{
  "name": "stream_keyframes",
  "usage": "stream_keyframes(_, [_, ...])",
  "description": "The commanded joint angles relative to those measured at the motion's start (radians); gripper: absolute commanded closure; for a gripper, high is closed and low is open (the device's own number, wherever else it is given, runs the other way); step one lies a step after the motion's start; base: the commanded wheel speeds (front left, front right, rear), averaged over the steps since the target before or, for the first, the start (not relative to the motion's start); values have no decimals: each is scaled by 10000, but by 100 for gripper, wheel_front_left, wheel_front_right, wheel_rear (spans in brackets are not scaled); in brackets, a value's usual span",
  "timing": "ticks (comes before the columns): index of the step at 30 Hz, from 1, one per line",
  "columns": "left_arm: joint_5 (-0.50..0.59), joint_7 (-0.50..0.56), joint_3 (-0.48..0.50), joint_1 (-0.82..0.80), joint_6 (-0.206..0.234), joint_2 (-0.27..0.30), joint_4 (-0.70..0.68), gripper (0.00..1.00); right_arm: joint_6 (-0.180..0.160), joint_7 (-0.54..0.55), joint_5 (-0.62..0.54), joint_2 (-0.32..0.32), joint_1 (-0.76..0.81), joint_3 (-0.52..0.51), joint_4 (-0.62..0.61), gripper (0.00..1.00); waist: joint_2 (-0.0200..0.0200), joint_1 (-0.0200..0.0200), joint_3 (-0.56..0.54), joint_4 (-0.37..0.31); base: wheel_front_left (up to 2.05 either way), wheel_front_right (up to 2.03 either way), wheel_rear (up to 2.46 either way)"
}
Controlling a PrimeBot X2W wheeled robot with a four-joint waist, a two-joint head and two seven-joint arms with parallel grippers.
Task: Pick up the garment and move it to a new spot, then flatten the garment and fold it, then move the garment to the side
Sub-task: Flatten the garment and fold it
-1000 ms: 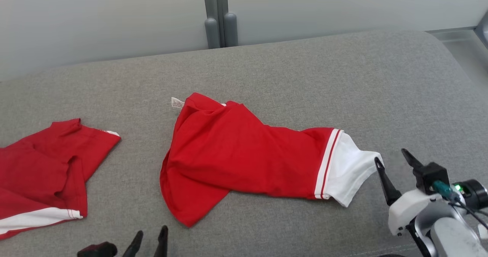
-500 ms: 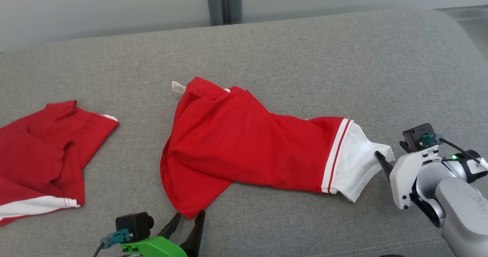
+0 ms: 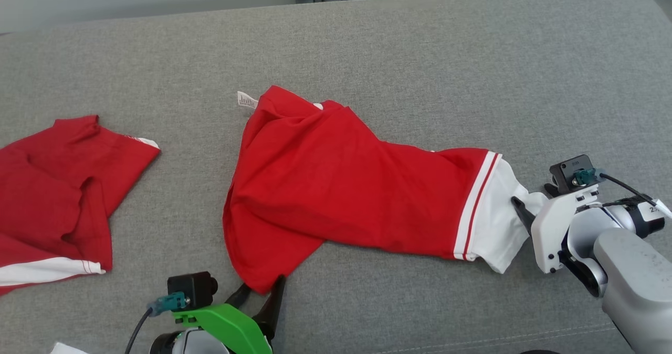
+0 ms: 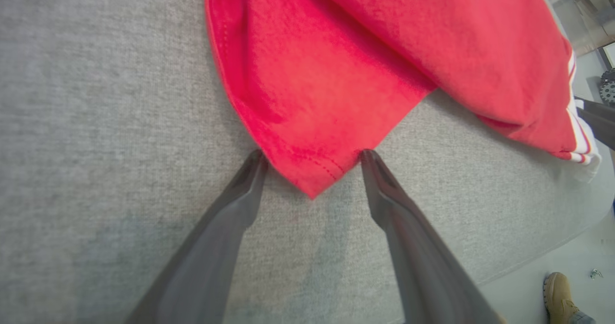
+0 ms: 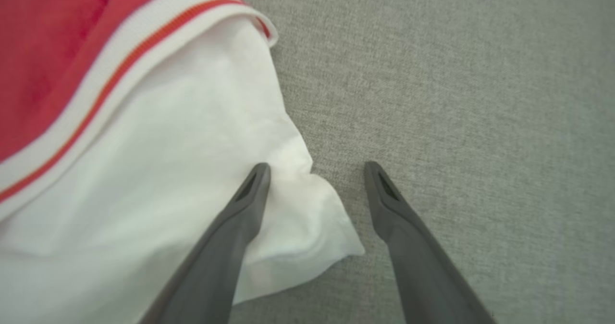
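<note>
- At the left edge of the head view, a second red garment (image 3: 58, 186) lies crumpled on the grey cushion (image 3: 420, 44). It is well apart from both grippers.
- Low and left of centre, the left gripper (image 3: 261, 295) has its jaws wide, one finger on each side of the red bottom corner of the garment (image 3: 336, 186). In the left wrist view that corner lies between the fingers, unpinched.
- The garment sprawls rumpled across the middle of the head view, its red body to the left and its white, striped end to the right.
- At the right, the right gripper (image 3: 531, 196) also stands wide. In the right wrist view one finger lies over the white corner and the other over bare cushion beside it.
- The step in hand looks like the first pick-up, with neither grasp made yet.
- The next move probably calls for both jaws to press down and close on their corners together, then lift evenly so the cloth does not slip free.
</note>
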Motion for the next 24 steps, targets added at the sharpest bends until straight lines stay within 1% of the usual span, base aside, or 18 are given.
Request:
stream_keyframes(1, [-61,84,-37,-73,-48,22,180,5,-15,108,88,58,31,100,127,0,0,0,30,-25,0,0,0])
stream_keyframes(2, [-73,79,-71,-123,-66,23,311,45,-11,169,169,84,7,195,200,0,0,0,44,-36,0,0,0])
stream_keyframes(3, [-68,44,-100,-188,-95,39,444,71,-7,241,280,128,14,363,227,0,0,0,56,-44,0,0,0])
stream_keyframes(4, [-98,-7,-94,-236,-132,48,546,100,-4,273,430,150,24,441,255,23,0,0,68,-52,0,0,0])
stream_keyframes(5, [-121,-20,-129,-278,-180,79,663,100,-4,275,581,168,5,517,264,77,0,0,75,-61,0,0,0])
stream_keyframes(6, [-138,-60,-139,-329,-237,115,769,100,-4,315,728,165,-2,638,258,100,0,0,75,-72,0,0,0])
stream_keyframes(8, [-218,-8,-167,-378,-322,194,901,100,-7,371,1096,94,3,819,163,100,0,0,62,-110,0,0,0])
stream_keyframes(11, [-440,99,-134,-423,-434,420,865,100,-11,419,1888,-64,-28,830,-158,100,0,0,0,-202,0,0,0])
stream_keyframes(13, [-713,171,-16,-379,-495,625,574,100,-11,416,2431,-210,-60,745,-548,100,0,0,-62,-280,0,0,0])
stream_keyframes(15, [-939,247,158,-291,-561,975,108,100,-11,461,2945,-432,-48,712,-1055,100,0,0,-126,-398,0,0,0])
stream_keyframes(19, [-1580,677,498,104,-604,1590,-1406,100,-11,481,4082,-985,124,312,-2269,100,0,0,-269,-641,0,0,0])
stream_keyframes(21, [-1889,1001,728,355,-618,2030,-2475,100,-11,461,4759,-1279,253,-110,-3025,100,0,0,-322,-743,0,0,0])
stream_keyframes(24, [-2638,1600,1048,746,-643,2501,-4239,100,-9,327,5855,-1647,539,-955,-4328,100,0,0,-333,-870,0,0,0])
